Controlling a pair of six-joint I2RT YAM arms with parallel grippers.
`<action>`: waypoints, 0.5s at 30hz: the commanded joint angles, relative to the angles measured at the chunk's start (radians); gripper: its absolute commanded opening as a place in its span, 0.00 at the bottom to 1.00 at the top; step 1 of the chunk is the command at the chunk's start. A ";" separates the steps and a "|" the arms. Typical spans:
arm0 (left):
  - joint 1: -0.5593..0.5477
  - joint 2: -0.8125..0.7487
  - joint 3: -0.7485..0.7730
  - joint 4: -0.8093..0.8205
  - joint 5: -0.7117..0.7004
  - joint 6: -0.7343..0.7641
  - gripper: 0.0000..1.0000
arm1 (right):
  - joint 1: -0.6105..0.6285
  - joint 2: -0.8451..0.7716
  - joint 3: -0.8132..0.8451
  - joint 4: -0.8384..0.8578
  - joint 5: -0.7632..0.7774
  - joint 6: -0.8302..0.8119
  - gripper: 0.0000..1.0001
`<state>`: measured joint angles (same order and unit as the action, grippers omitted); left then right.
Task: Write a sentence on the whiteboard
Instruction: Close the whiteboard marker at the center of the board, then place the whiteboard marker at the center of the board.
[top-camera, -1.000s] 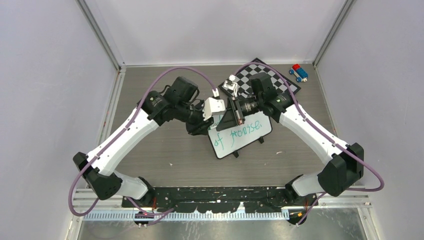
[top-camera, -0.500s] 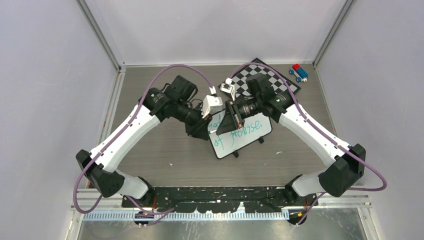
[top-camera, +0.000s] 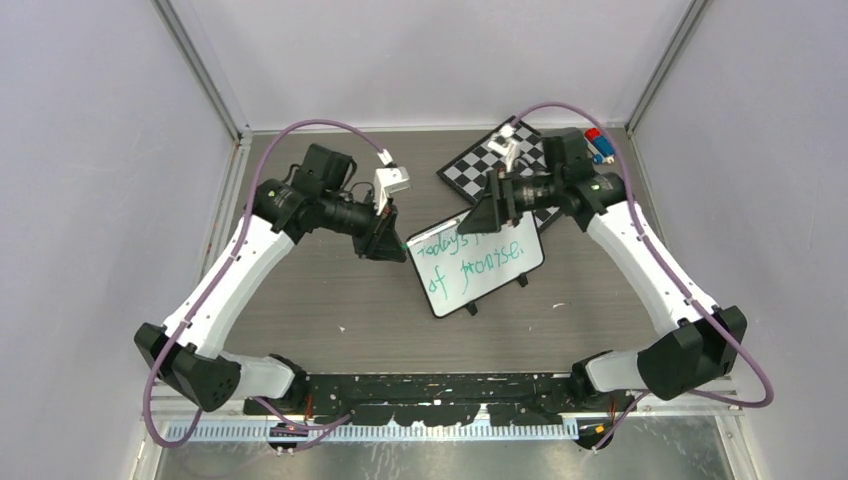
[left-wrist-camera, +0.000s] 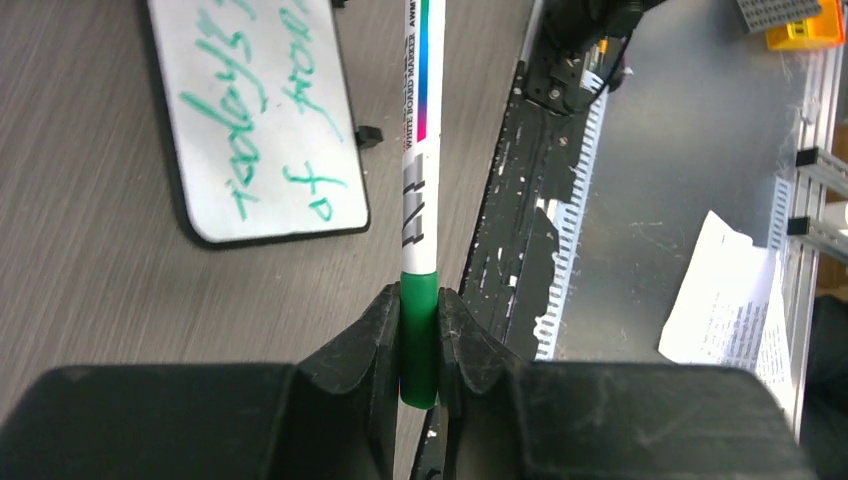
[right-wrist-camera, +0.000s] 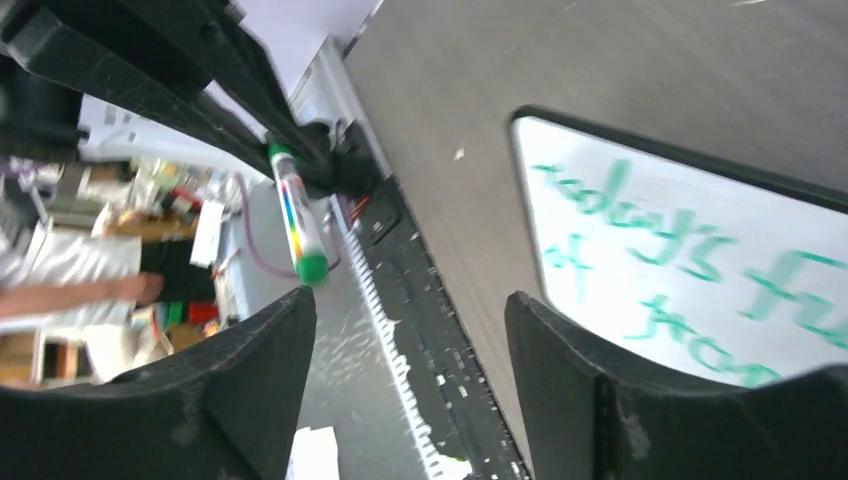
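The whiteboard (top-camera: 482, 289) lies tilted at mid-table, the green sentence (top-camera: 470, 256) on it in two lines. My left gripper (top-camera: 385, 235) hovers just off the board's left end, shut on the green rear end of a white marker (left-wrist-camera: 420, 150). The left wrist view has those jaws (left-wrist-camera: 420, 300) pinching it, with the whiteboard (left-wrist-camera: 270, 225) to its left. My right gripper (top-camera: 490, 215) stands open and holds nothing above the board's far edge. Its wrist view shows its jaws (right-wrist-camera: 410, 310) wide apart, the marker (right-wrist-camera: 297, 215) with a green cap on its free end, and the sentence (right-wrist-camera: 650, 225).
A black-and-white chessboard (top-camera: 480, 165) lies behind the whiteboard, under the right arm. A small red-and-blue toy (top-camera: 598, 146) sits in the far right corner. A black mounting rail (top-camera: 440, 385) runs along the near edge. Grey walls close in both sides.
The two grippers, close together over the board a second ago, have drawn apart. The right one opened and pulled back right; the left moved left with the marker, uncovering part of the top line.
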<state>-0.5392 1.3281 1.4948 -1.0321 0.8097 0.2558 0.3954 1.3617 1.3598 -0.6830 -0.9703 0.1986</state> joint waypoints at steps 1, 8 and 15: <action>0.093 -0.029 -0.024 0.030 -0.005 -0.060 0.00 | -0.148 -0.082 0.035 0.016 0.012 0.007 0.76; 0.408 0.001 -0.035 0.003 -0.113 -0.036 0.01 | -0.433 -0.118 -0.055 -0.015 -0.046 -0.028 0.78; 0.533 0.031 -0.245 0.022 -0.332 0.156 0.05 | -0.644 -0.130 -0.191 -0.025 -0.033 -0.107 0.78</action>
<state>-0.0189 1.3449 1.3647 -1.0260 0.6125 0.2905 -0.1860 1.2499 1.2247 -0.6903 -0.9997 0.1532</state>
